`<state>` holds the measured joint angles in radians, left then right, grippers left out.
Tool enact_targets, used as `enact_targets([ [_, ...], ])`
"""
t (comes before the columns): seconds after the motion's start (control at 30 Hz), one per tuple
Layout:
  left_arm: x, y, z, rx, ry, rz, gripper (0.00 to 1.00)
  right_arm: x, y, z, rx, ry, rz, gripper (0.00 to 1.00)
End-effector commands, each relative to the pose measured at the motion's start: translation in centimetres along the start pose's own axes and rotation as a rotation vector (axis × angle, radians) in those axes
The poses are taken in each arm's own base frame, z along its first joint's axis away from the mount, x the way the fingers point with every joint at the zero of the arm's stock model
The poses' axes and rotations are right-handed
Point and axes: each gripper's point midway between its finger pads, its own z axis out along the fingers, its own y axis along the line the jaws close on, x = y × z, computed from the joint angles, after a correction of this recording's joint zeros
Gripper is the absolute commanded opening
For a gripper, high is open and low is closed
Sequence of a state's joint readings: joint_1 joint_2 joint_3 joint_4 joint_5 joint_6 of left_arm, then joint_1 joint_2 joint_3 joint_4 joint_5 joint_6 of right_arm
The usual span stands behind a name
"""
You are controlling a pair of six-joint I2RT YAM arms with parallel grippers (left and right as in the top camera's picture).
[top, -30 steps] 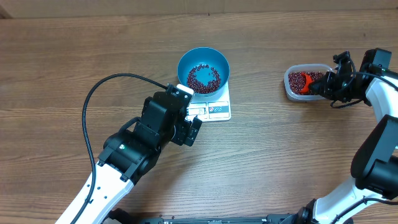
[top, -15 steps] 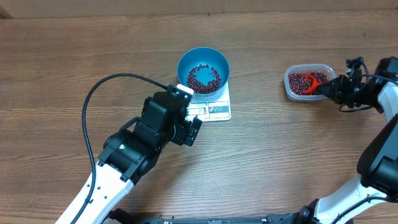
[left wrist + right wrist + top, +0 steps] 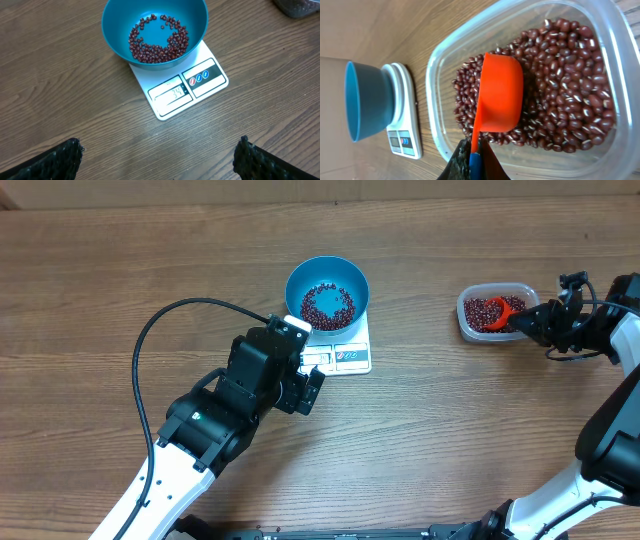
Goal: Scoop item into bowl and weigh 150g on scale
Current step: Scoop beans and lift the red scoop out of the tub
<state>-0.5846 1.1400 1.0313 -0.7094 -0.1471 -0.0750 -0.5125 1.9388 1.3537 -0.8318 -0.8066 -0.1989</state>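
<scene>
The right fingers (image 3: 472, 161), pressed together on the blue-tipped handle of a red scoop (image 3: 500, 95), hold its cup over the beans (image 3: 560, 75) in a clear tub (image 3: 470, 328) at the bench's (image 3: 450, 440) 3 o'clock side. Seen from overhead, the scoop's long axis runs from the fingers toward 10 o'clock. The blue bowl (image 3: 327, 293), holding a thin ring of beans, sits on the white scale (image 3: 350, 358) well apart, at 9 o'clock from the tub. That is the line any loaded scoop must travel. The right arm is the nearer to the tub, reaching in low from 3 o'clock. The left fingers (image 3: 252, 160) are spread wide and empty, hanging just at 7 o'clock of the scale. Whether the cup carries beans cannot be told. The display appears to read 34, likely far short of 150.
</scene>
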Motion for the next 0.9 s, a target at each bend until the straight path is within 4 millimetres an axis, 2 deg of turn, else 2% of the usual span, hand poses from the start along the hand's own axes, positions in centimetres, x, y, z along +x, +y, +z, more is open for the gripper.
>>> enact_targets([
  [0.0,0.0,0.2,0.2,-0.012,0.002,-0.005,1.00,0.0,0.4,-0.5,-0.067,-0.018,0.016,0.04],
  [0.47,0.0,0.2,0.2,-0.012,0.002,-0.005,1.00,-0.7,1.2,-2.7,-0.210,-0.080,0.064,0.04],
  [0.8,0.0,0.2,0.2,-0.012,0.002,-0.005,0.99,-0.6,2.6,-3.8,-0.323,-0.095,0.109,0.04],
  [0.87,0.0,0.2,0.2,-0.012,0.002,-0.005,1.00,-0.6,3.4,-4.1,-0.373,-0.096,0.123,0.04],
])
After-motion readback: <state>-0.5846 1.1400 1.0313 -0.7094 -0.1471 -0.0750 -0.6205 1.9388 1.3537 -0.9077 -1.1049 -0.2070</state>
